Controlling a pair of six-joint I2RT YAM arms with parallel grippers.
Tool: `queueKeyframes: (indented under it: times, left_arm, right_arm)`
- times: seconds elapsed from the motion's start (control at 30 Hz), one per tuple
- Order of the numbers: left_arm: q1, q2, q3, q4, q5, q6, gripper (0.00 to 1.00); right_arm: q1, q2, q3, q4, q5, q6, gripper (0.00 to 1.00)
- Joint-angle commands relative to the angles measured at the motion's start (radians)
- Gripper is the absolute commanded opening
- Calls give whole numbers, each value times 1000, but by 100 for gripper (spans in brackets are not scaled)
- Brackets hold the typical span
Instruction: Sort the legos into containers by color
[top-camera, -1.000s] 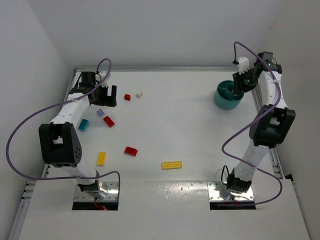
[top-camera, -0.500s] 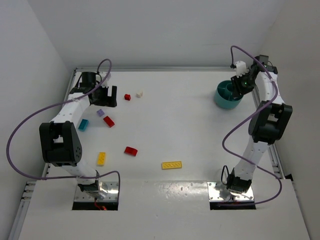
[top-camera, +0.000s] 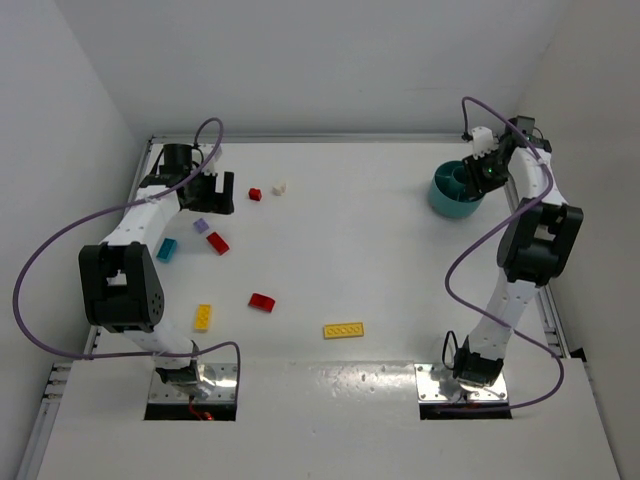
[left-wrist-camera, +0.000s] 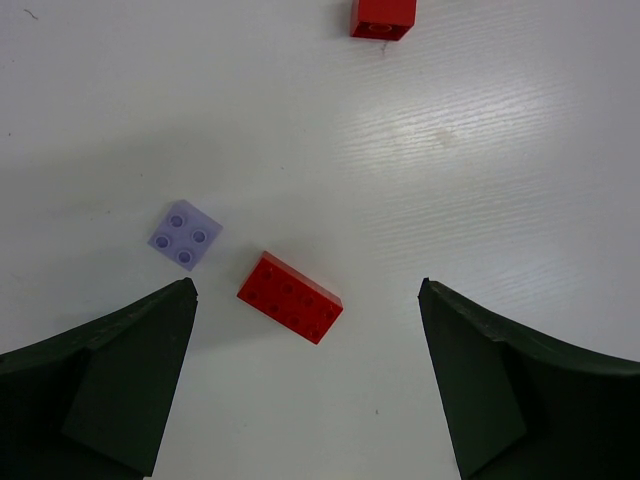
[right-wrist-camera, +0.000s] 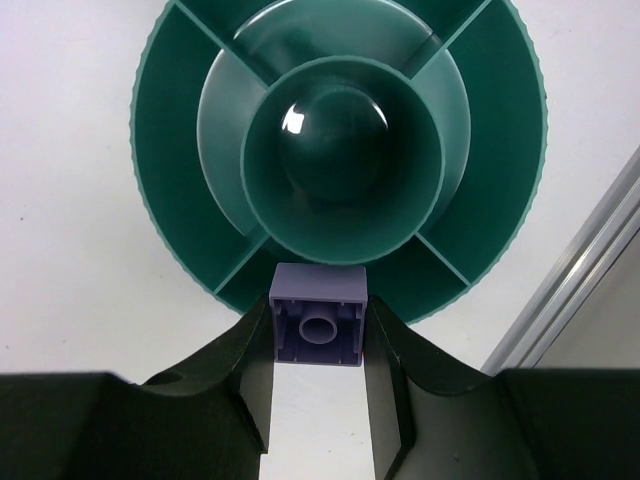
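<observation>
A purple brick (right-wrist-camera: 318, 322) is clamped between the right fingers (right-wrist-camera: 400, 380), which are closed on its sides. Just beyond them sits the teal tub (right-wrist-camera: 165, 150), and the brick is held at the near rim of its closest outer compartment. The drop-off is judged to be the step in hand. A slight advance over that compartment, then a release, is called for. The left fingers (left-wrist-camera: 120, 370) are spread wide and empty above the bench (left-wrist-camera: 520, 150). A red brick (left-wrist-camera: 290, 297) lies between them, and a lilac brick (left-wrist-camera: 184, 235) lies just past one finger's tip.

top: high overhead, whole table (top-camera: 380, 250) | left wrist: close, looking down | right wrist: close above tub (right-wrist-camera: 165, 150); top shares it
</observation>
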Motion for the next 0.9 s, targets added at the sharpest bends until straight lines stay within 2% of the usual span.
queueKeyframes:
  times: [0.0,0.1,0.27,0.33,0.5,0.73,0.87]
  left_arm:
    - [8,0,28,21,13,-15,99]
    - [8,-9,38,21,13,-15,99]
    - [8,-18,28,21,2,-15,99]
    - [8,-28,28,21,-9,-15,99]
    - [42,-49,19,0,-18,-15,99]
    - [116,-8,42,-91,-104,123,99]
    - [128,102,105,-130,-159,229,91]
  right_arm:
    - [-4,0,-5,66,-9,33,29]
    - [-4,0,-5,66,-18,44,38]
    - [-4,-37,-5,66,-52,53,60]
    - [-4,-75,-5,57,-61,65,65]
    - [-4,-160,22,30,-122,104,65]
    - [74,-221,44,-68,-247,133,65]
    - [120,-212,-1,-87,-280,124,65]
